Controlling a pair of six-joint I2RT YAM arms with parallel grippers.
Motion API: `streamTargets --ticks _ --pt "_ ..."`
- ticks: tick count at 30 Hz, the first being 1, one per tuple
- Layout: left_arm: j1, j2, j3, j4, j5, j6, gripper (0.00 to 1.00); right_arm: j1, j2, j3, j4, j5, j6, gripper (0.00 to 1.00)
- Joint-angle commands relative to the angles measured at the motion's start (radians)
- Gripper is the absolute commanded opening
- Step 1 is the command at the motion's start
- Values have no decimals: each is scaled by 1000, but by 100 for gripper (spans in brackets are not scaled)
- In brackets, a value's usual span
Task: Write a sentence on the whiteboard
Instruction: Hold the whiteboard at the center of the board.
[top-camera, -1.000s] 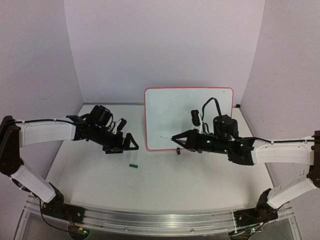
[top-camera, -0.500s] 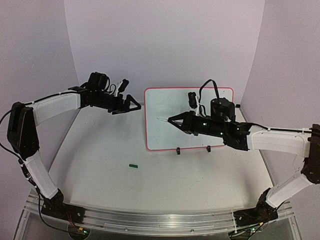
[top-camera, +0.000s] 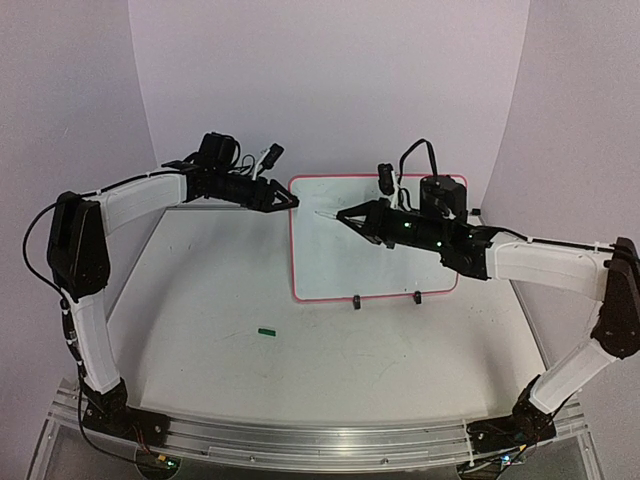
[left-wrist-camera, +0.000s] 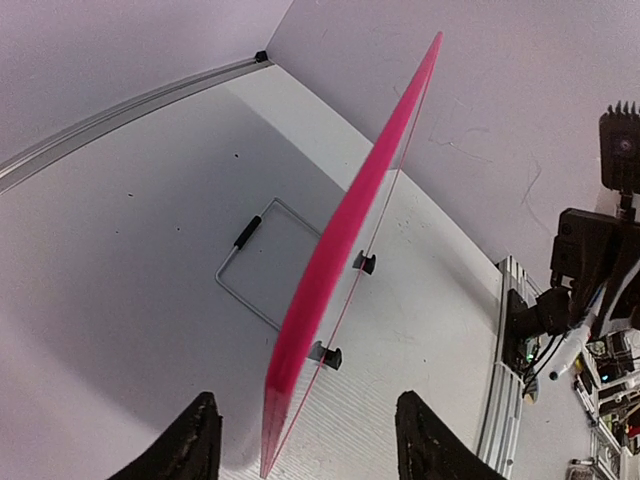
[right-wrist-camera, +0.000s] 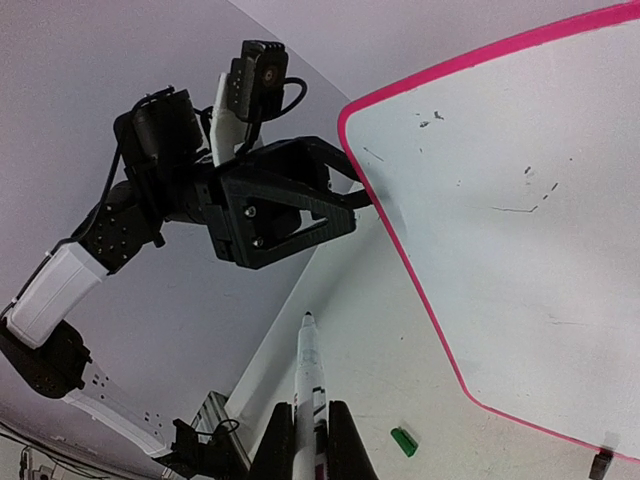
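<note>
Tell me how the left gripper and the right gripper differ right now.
The left gripper is open, while the right gripper is shut on a white marker. The left gripper's fingers sit on either side of the whiteboard's upper left corner, at its edge. The right gripper is in front of the board's face and points the marker's tip at it. Both hang above the table near the board's top left.

whiteboard (top-camera: 345, 265) edge standing between the fingers of the left gripper (top-camera: 290, 200), that gripper crowding just ahead of the marker (top-camera: 327, 213) held by the right gripper (top-camera: 347, 217), open table (top-camera: 200, 290) below both
</note>
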Motion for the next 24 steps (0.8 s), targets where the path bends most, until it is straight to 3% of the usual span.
streamTargets --ticks 1,4,16,24 --pt "2 22 68 -35 26 70 49 -2 13 46 19 -13 -17 0" --pt "3 19 53 -40 34 98 35 -4 21 51 19 -10 -19 0" --pt "3 6 -6 -45 29 189 2 -10 97 125 19 38 -37 0" --pt "3 -5 -51 -52 15 253 0 -10 173 199 19 50 -51 0"
